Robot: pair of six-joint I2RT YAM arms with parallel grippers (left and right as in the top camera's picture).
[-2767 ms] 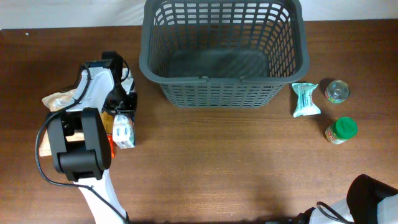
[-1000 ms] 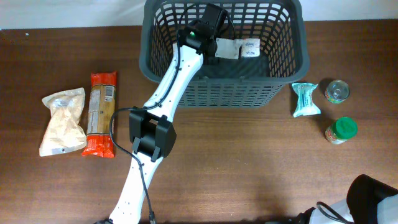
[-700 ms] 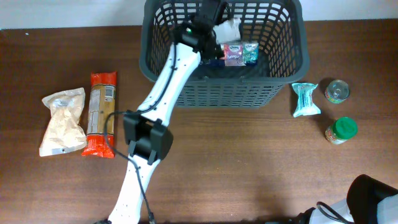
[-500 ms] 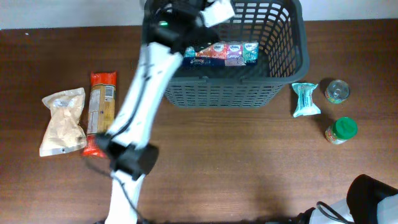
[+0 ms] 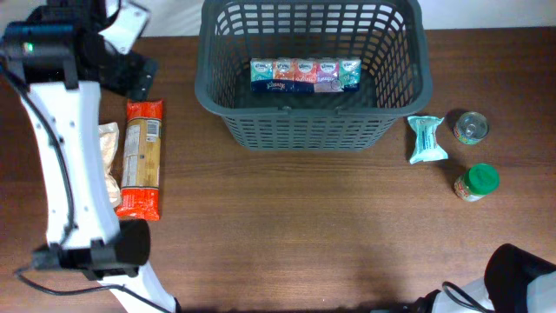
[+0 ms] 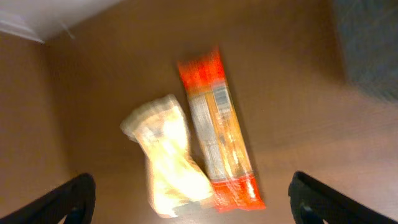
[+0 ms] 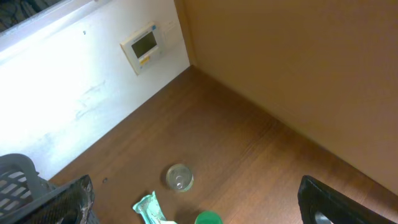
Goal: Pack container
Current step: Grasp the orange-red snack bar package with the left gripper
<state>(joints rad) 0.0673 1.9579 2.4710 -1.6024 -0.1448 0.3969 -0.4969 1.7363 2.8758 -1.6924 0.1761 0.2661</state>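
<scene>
Because left pincer (image 6: 196, 196) hangs wide apart, empty, above orange packet (image 6: 217, 130) and pale bag (image 6: 165, 155), one likely goes next into container (image 5: 304, 130). Right pincer (image 7: 196, 199) apart, empty.

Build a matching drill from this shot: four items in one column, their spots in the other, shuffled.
Items
1. tissue multipack
2. orange packet
3. teal pouch
4. green-lidded jar

Places
A. on the table, next to the pale bag
B. just on the robot's side of the tin can
C. inside the container
D. on the table, between container and tin can

Pairs: 1-C, 2-A, 3-D, 4-B
</scene>
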